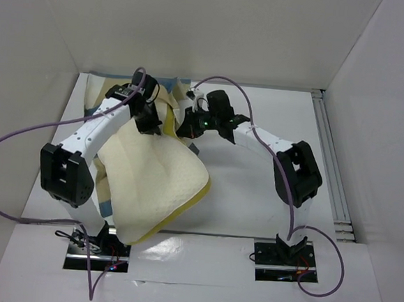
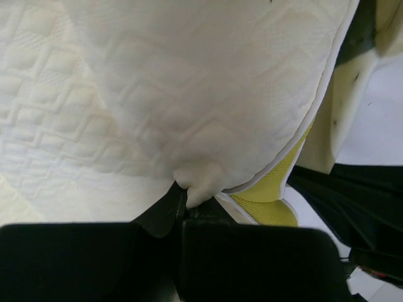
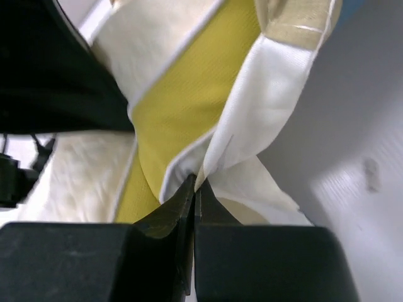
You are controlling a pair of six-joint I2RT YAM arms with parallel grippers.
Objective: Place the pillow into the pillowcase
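The pillow [image 1: 159, 182], draped left of centre, is pinched by the left end effector [image 2: 186, 196], and the pillowcase [image 3: 271, 107] seemingly by the right end effector [image 3: 194, 187]. Insertion is judged barely begun. Next, the pillowcase must be drawn over the pillow.

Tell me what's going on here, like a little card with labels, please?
pillow: cream with a yellow side, on the left half of the table
pillowcase: bunched under and behind the pillow, which is mostly outside it
left tool: shut on the pillow
right tool: shut on the pillowcase edge, beside the yellow side
job: not done yet
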